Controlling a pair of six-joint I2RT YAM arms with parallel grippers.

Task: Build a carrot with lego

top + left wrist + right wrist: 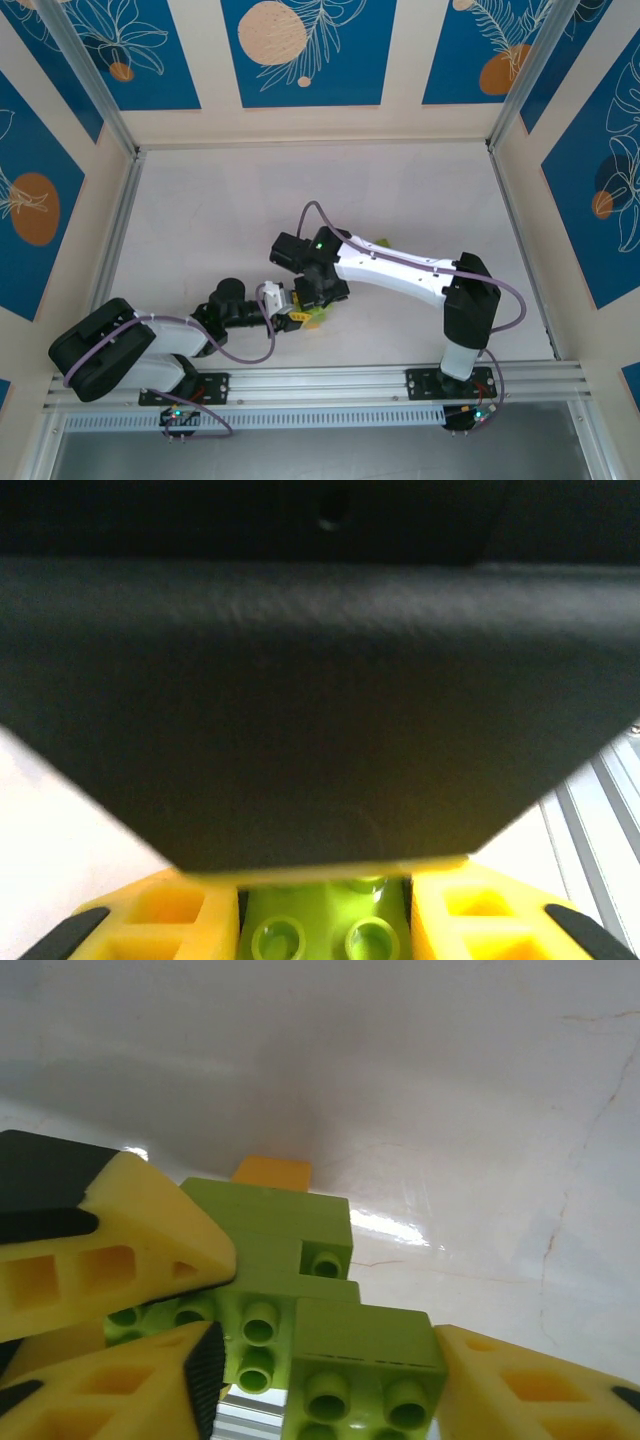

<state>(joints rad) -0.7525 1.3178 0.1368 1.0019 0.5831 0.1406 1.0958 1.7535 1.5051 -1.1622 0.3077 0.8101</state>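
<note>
The carrot (318,318) is a cluster of joined lime-green lego held low over the table, between the two grippers. In the right wrist view the carrot (300,1250) shows stepped green bricks with an orange brick (270,1172) at its far end. My left gripper (285,308) is shut on the cluster, and a studded green brick (325,920) sits pinched between its yellow fingers (160,915). My right gripper (322,290) straddles the nearest green brick (365,1360). Its jaws (328,1345) stand open, with the left pad (205,1380) apart from that brick.
A loose lime-green piece (385,242) lies on the table just behind the right forearm. The aluminium rail (320,385) runs along the near edge. Metal posts and panel walls enclose the white table (220,220).
</note>
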